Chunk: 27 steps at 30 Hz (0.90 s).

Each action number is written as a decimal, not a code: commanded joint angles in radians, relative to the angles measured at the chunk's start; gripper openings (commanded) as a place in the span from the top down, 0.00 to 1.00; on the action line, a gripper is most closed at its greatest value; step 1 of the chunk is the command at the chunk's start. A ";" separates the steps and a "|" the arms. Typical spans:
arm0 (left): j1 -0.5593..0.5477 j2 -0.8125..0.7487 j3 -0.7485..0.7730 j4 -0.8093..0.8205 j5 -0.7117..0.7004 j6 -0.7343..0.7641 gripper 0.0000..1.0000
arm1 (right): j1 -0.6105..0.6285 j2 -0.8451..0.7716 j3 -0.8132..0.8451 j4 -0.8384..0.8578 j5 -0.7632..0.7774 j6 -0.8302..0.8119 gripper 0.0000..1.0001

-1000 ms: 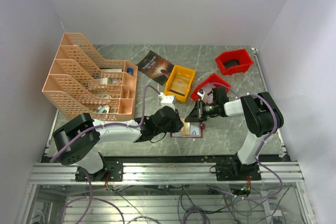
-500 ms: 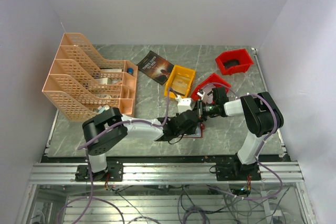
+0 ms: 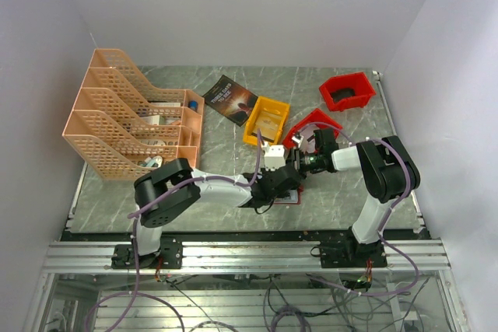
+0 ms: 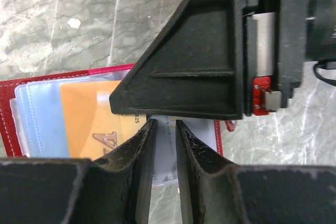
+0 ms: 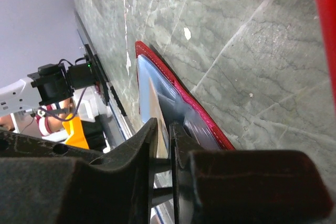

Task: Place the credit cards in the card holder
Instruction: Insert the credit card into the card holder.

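Card holder (image 4: 37, 114) lay open; left fingers (image 4: 137, 156) hung narrowly apart over it, right fingers (image 5: 139, 145) narrow at its edge, grip unclear, perhaps steadying it.

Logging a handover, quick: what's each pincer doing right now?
Left pincer: nearly closed over the card holder; any grip cannot be told.
Right pincer: nearly closed, card edge in the gap; grip cannot be told.

Dark red card holder (image 4: 6, 125), orange card (image 4: 84, 111).
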 commanded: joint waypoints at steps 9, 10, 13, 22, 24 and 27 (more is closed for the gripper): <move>-0.009 0.027 0.029 -0.073 -0.104 -0.027 0.66 | 0.002 0.012 0.021 -0.061 0.039 -0.033 0.76; -0.009 0.025 0.028 -0.074 -0.107 -0.028 0.66 | 0.001 0.009 0.022 -0.063 0.039 -0.034 0.76; -0.009 0.014 0.020 -0.087 -0.118 -0.030 0.66 | 0.001 -0.004 0.026 -0.071 0.040 -0.044 0.73; -0.009 -0.046 -0.016 -0.055 -0.104 0.010 0.66 | 0.003 -0.043 0.048 -0.105 0.040 -0.081 0.65; -0.009 -0.072 -0.022 -0.042 -0.077 0.043 0.66 | 0.003 -0.059 0.058 -0.123 0.043 -0.102 0.63; -0.009 -0.119 -0.049 -0.008 -0.027 0.092 0.66 | 0.004 -0.089 0.062 -0.138 0.045 -0.125 0.60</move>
